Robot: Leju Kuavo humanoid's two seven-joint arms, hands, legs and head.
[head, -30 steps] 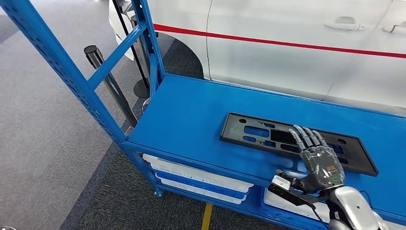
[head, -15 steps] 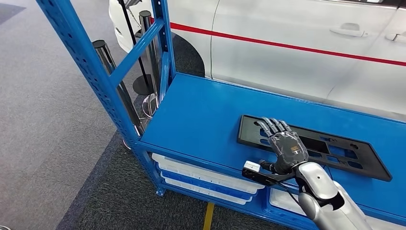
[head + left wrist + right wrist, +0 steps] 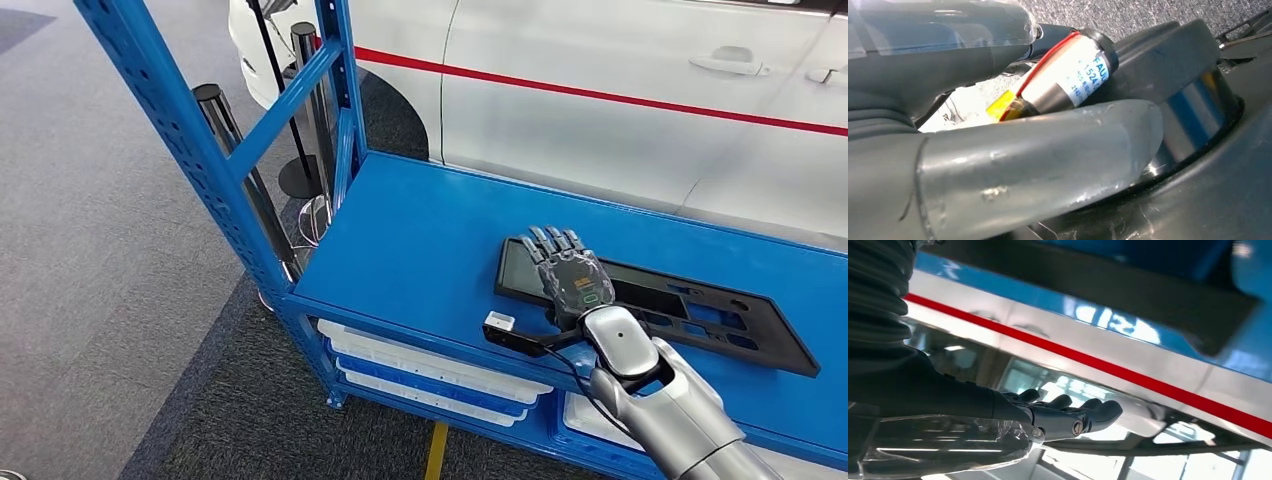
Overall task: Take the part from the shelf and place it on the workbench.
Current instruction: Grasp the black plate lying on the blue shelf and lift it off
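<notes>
black part (image 3: 680,305) under flat, outstretched right hand (image 3: 572,277).

Bright, even light; wrist views soft and blurred (glare on the car panel (image 3: 1088,340))

Flat black slotted part (image 3: 690,310) lying on blue shelf (image 3: 420,240)

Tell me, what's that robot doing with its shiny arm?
The robot is reaching its right hand over a flat black part that lies on the blue shelf. The fingers are spread out above the part's left end, and nothing is lifted yet. A white car with a red stripe stands behind the shelf. White trays sit on the level below. The left hand is holding nothing.
</notes>
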